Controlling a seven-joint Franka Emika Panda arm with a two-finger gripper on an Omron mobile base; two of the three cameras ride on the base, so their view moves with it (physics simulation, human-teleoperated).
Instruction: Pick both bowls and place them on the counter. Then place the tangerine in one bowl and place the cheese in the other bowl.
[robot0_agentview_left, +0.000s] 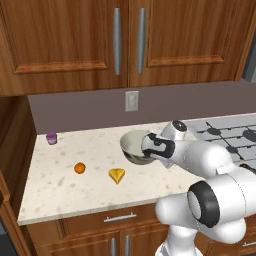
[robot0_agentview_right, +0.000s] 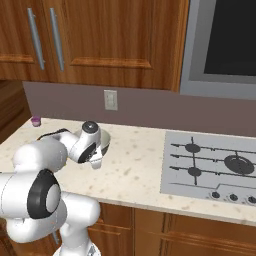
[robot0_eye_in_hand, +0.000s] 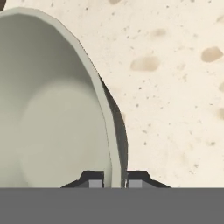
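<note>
The pale cream-grey bowl (robot0_agentview_left: 133, 145) with a dark-patterned outside sits tilted, low at the counter (robot0_agentview_left: 75, 150), left of the stove. My gripper (robot0_eye_in_hand: 114, 181) is shut on its rim, one finger inside and one outside the wall (robot0_eye_in_hand: 61, 118). I cannot tell whether the bowl's base touches the stone. From the right base view the hand covers most of the bowl (robot0_agentview_right: 105, 136), and the gripper (robot0_agentview_right: 96, 161) points down. The tangerine (robot0_agentview_left: 79, 168) lies on the counter to the bowl's left, with the yellow cheese (robot0_agentview_left: 117, 175) wedge between it and the bowl.
A small purple cup (robot0_agentview_left: 51, 138) stands at the counter's back left corner. The gas stove (robot0_agentview_right: 215, 165) takes up the counter's right side. Wooden cabinets (robot0_agentview_left: 120, 40) hang above, and a wall outlet (robot0_agentview_left: 131, 101) is behind the bowl.
</note>
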